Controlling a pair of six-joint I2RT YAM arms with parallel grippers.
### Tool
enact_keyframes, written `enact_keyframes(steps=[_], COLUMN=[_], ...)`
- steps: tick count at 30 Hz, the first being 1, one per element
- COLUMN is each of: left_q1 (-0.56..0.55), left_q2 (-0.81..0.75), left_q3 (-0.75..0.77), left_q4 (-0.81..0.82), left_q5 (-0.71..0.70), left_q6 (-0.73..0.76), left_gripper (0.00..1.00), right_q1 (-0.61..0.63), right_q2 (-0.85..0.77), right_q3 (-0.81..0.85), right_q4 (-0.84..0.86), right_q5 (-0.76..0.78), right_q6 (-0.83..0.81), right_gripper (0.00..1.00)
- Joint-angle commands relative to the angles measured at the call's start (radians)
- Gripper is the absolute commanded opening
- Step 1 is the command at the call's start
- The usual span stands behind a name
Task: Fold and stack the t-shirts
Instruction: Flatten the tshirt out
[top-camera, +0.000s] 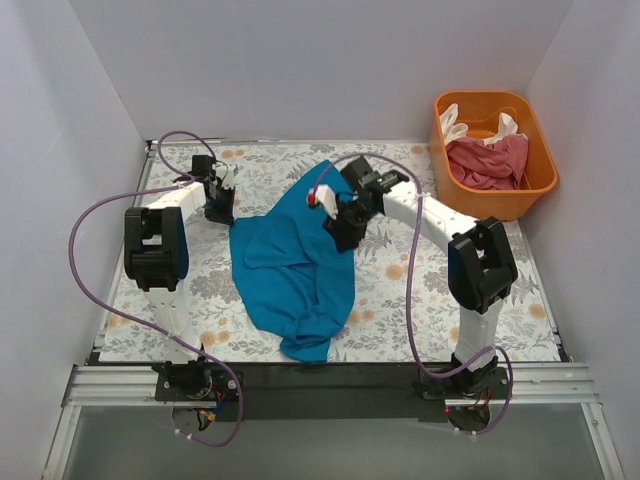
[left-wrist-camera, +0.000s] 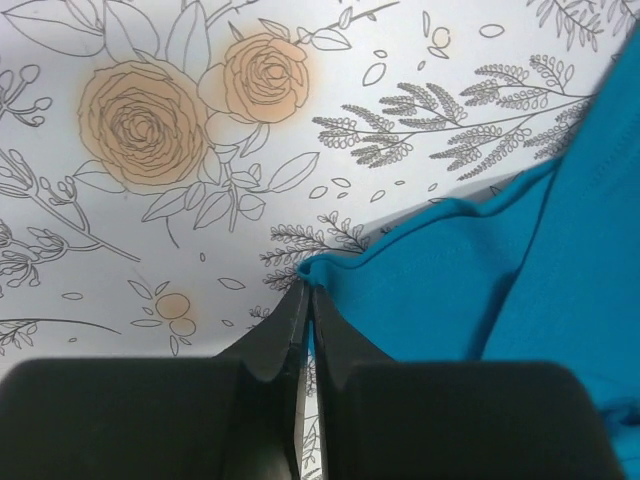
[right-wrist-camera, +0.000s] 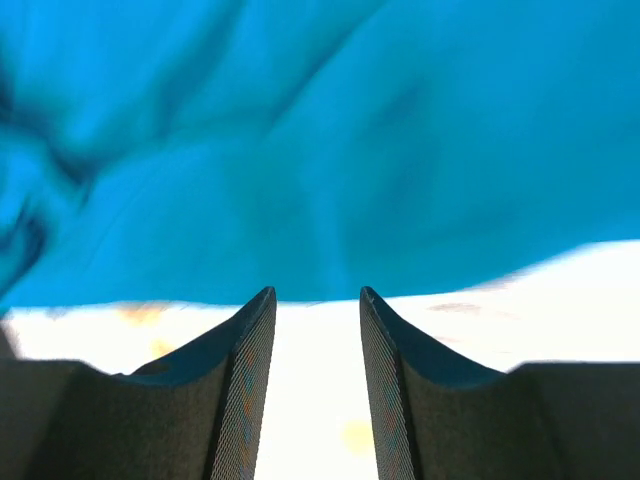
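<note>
The teal-blue t-shirt (top-camera: 295, 265) lies crumpled in the middle of the floral table cover (top-camera: 400, 290). My left gripper (top-camera: 222, 210) is at the shirt's left edge. In the left wrist view it (left-wrist-camera: 305, 290) is shut, with a corner of the teal shirt (left-wrist-camera: 500, 290) pinched at its tips. My right gripper (top-camera: 343, 232) is over the shirt's upper right part. In the right wrist view it (right-wrist-camera: 315, 295) is open and empty, its tips at the edge of the teal cloth (right-wrist-camera: 320, 130). The pink-red t-shirt (top-camera: 487, 163) and the cream-white t-shirt (top-camera: 455, 127) lie bunched in the tub.
An orange plastic tub (top-camera: 545, 170) stands at the back right corner. White walls close the table on the left, back and right. Purple cables loop beside both arms.
</note>
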Motion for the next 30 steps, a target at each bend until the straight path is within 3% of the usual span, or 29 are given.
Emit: enact_keyframes(steps=[1,5,13,15,22,30], left_q1=[-0.013,-0.013,-0.011,-0.011,-0.008,-0.006], left_q2=[0.039,0.029,0.027,0.021,0.001,0.010], left_q3=[-0.008,0.001,-0.019,-0.028,-0.054,-0.051], left_q4=[-0.043,-0.054,-0.069,-0.065,-0.059,-0.056], left_q5=[0.021,0.048,0.094,0.101,0.104,0.101], left_q6=[0.010,-0.004,-0.046,-0.056,-0.059,-0.062], left_gripper=[0.00,0.00,0.00,0.00,0.00,0.00], right_q1=[-0.024,0.027,0.194,0.228,0.252,0.252], right_q2=[0.044,0.199,0.325,0.345,0.422,0.434], right_q3=[0.251,0.419,0.505,0.513,0.536,0.551], right_q4=[0.033,0.041,0.104,0.131,0.199,0.236], right_q5=[-0.034,-0.027,0.004,0.022,0.136,0.159], right_q6=[0.086,0.147,0.187,0.200,0.220,0.220], right_gripper=[0.47,0.45,0.49,0.54,0.55,0.54])
